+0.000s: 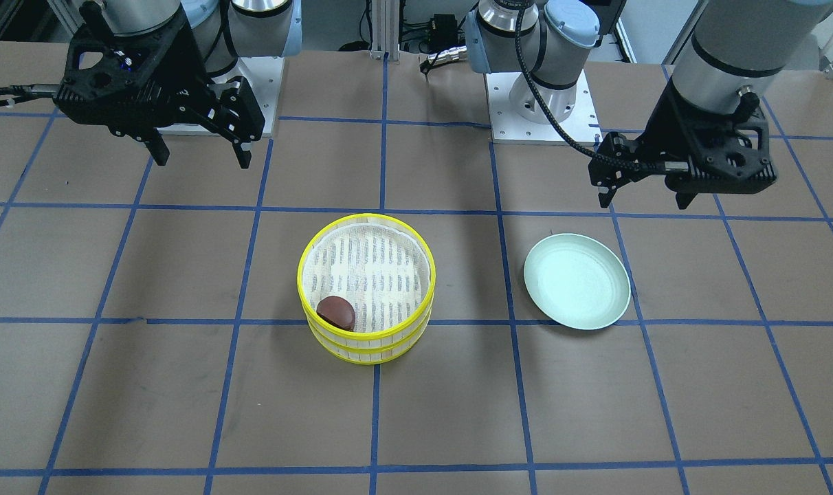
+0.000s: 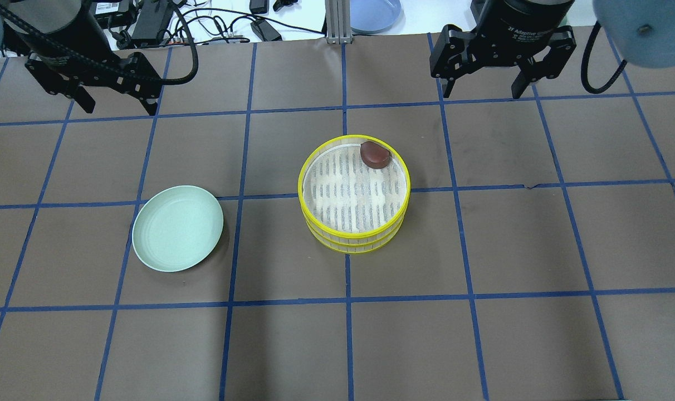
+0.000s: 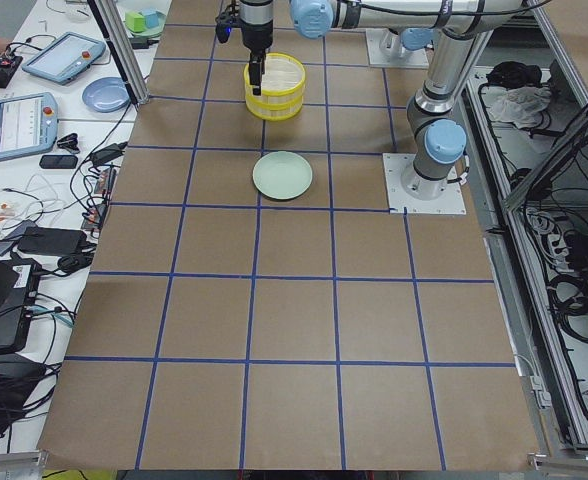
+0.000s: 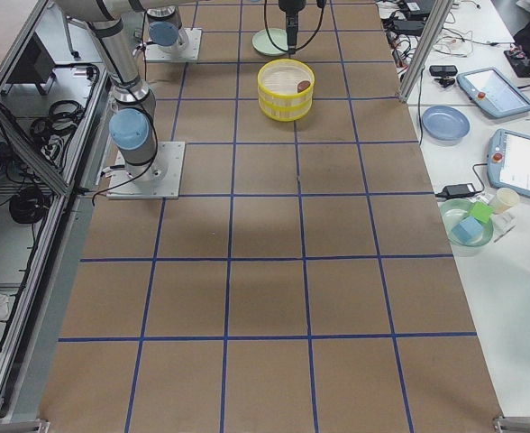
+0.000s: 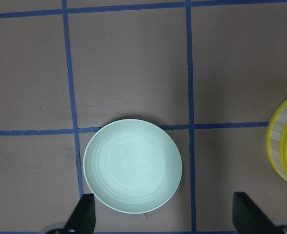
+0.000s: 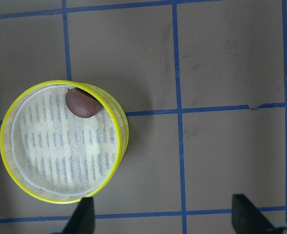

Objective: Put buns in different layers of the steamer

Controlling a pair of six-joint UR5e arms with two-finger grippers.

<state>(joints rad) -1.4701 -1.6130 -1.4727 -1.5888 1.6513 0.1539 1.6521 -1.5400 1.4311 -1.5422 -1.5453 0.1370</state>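
The steamer (image 2: 351, 195) stands mid-table as two stacked tiers with yellow rims; it also shows in the front view (image 1: 375, 275) and the right wrist view (image 6: 60, 146). The dark reddish-brown bun (image 2: 375, 154) lies on the top tier's white liner against the rim, seen too in the front view (image 1: 336, 312) and the right wrist view (image 6: 82, 103). The cream-white bun is hidden. My left gripper (image 2: 118, 106) is open and empty, raised above the pale green plate (image 2: 177, 228). My right gripper (image 2: 482, 92) is open and empty, raised to the robot's right of the steamer.
The pale green plate (image 1: 576, 280) lies empty on the steamer's left and shows in the left wrist view (image 5: 132, 165). A blue plate (image 2: 373, 11) sits beyond the table's far edge. Tablets and cables lie on the side table (image 4: 517, 162).
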